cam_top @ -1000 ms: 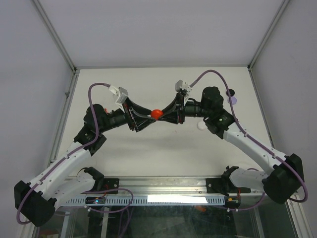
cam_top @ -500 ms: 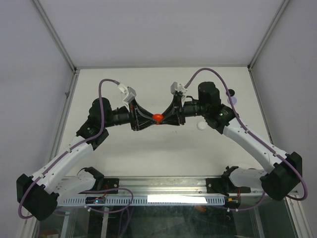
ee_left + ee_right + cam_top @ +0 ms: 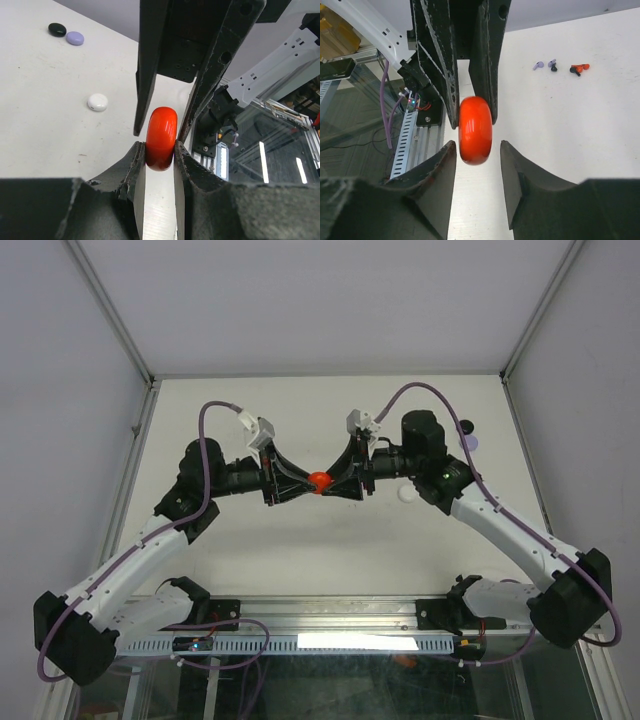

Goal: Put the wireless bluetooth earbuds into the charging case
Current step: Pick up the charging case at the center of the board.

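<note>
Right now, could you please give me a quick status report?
Left tool shut on red round piece, mid-air. Right tool open around it, not gripping. Nothing in the way.

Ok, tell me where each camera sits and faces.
Top external: above, behind the robot, looking down on the table; left arm, right arm, left hand meeting right hand.
Left wrist: faces the right hand; own fingers grip the red charging case.
Right wrist: faces the left hand; own fingers flank the case, apart.
Both wrist views share the case.
</note>
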Motion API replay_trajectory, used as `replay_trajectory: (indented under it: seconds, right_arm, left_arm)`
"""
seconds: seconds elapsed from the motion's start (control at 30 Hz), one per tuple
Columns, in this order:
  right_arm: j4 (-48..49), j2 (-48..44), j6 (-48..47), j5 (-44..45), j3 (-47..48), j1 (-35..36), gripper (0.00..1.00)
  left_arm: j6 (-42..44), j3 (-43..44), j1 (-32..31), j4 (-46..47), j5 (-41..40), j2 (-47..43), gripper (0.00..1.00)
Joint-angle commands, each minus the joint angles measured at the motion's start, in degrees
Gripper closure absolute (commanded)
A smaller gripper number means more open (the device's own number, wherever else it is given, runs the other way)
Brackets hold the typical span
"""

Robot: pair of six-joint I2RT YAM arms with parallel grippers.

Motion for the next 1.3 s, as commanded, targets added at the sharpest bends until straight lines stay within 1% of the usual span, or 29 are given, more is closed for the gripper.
replay_trajectory:
  seconds: [0.0,0.07,0.2,0.33,0.5,0.67,0.87,1.0,1.27]
  right_arm:
    - [13.27,-5.11,5.43,3.45,-5.35,-0.08,0.55]
    - [19.74,-6.74,9.08,4.57,-8.93,-0.14,0.52]
    - [33.82,-8.23,17.25,5.93,-15.99,-0.11,0.51]
    - [46.92,-7.09,24.70,6.98,-20.58,0.15,0.51]
    - [60.53,-5.10,30.35,10.09,-24.03,1.70,0.52]
    - [64.51,-3.06,31.60,13.33,-24.23,3.32,0.54]
    - [69.31,-0.75,33.83,15.22,-24.76,3.92,0.59]
    - [71.30,0.39,34.92,15.59,-24.55,4.30,0.62]
    - [74.76,2.97,37.53,15.58,-24.30,5.29,0.64]
  left_arm:
    - [-1.79,-2.49,0.08,9.32,-1.55,-3.71,1.00]
    - [-3.05,-4.05,0.08,12.24,-2.41,-4.77,1.00]
    - [-5.15,-6.31,0.10,18.27,-2.87,-5.40,1.00]
    - [-7.76,-8.51,0.08,23.79,-3.33,-5.49,1.00]
    - [-10.92,-11.26,0.01,29.91,-4.44,-5.29,1.00]
    - [-12.69,-12.69,0.01,33.68,-4.86,-4.96,1.00]
    - [-14.44,-14.28,-0.08,37.76,-5.03,-4.90,1.00]
    - [-15.38,-15.62,-0.18,40.31,-5.03,-4.88,1.00]
    - [-16.15,-17.69,-0.84,45.86,-5.13,-4.88,1.00]
